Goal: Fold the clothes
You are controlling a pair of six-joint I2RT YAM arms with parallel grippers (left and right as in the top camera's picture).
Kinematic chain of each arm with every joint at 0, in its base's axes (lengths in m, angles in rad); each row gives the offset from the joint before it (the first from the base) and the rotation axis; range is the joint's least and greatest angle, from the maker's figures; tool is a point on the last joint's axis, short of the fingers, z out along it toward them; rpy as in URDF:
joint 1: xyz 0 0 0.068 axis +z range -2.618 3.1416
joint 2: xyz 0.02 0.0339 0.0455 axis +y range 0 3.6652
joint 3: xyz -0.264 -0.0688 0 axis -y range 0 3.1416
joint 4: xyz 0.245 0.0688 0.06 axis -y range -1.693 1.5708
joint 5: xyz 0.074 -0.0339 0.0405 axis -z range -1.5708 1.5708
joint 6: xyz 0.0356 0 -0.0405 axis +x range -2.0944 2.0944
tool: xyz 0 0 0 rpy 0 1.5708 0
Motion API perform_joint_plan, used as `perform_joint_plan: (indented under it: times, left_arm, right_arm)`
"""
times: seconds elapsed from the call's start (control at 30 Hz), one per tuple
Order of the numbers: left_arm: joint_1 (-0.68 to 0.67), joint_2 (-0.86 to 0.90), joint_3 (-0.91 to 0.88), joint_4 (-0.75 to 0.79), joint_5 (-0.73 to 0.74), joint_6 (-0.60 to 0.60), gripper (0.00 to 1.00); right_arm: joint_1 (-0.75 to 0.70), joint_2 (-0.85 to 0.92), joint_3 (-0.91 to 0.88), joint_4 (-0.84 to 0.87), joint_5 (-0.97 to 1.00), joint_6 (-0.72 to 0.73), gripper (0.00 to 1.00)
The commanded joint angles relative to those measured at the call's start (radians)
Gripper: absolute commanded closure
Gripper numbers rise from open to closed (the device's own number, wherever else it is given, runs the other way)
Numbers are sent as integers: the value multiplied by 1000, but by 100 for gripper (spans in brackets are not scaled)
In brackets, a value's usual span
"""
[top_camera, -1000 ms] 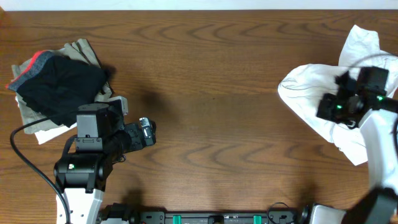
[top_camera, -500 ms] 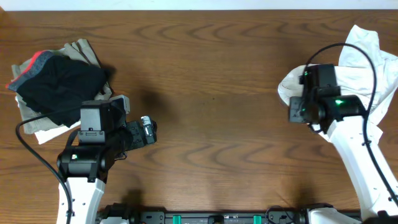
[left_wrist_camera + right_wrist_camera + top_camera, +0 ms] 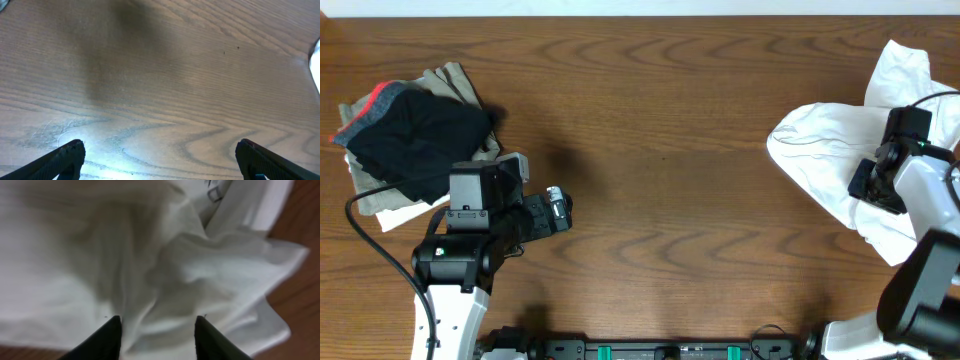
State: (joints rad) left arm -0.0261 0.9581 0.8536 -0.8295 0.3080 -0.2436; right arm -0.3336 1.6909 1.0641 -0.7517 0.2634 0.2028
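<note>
The clothes (image 3: 815,150) are a crumpled white garment at the right side of the table, reaching to the far right corner. My right gripper (image 3: 870,185) hovers over the garment's right half. In the right wrist view its jaws (image 3: 157,325) stand apart, open, with wrinkled white cloth (image 3: 150,255) filling the view beyond them and nothing pinched between the tips. My left gripper (image 3: 556,210) sits at the near left over bare wood, wide open (image 3: 160,150), holding nothing. A sliver of the white garment (image 3: 316,65) shows at the right edge of the left wrist view.
A black garment with a red and grey band (image 3: 415,135) lies on a khaki-grey garment (image 3: 455,80) at the far left, just behind the left arm. The right arm's cable loops over the white cloth. Brown wooden table (image 3: 670,150) lies between the arms.
The right arm swung left to the cloth's left part, then back to the right. Its jaws went from shut to apart. The left arm has hardly moved.
</note>
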Motion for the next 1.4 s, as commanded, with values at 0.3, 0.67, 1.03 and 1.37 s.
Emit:
perform_joint_plan:
  times: [0.3, 0.67, 1.03, 1.37]
  left_arm:
    - [5, 2, 18, 0, -5, -10, 2]
    - [5, 2, 18, 0, -6, -10, 2]
    - [5, 2, 18, 0, -5, -10, 2]
    - [5, 2, 18, 0, -5, -10, 2]
  right_arm:
    - [16, 33, 35, -13, -271, -90, 99]
    - [354, -310, 97, -218, -502, -147, 99]
    - [859, -244, 67, -252, -499, -207, 76]
    - [788, -231, 67, -240, 11, 169, 75]
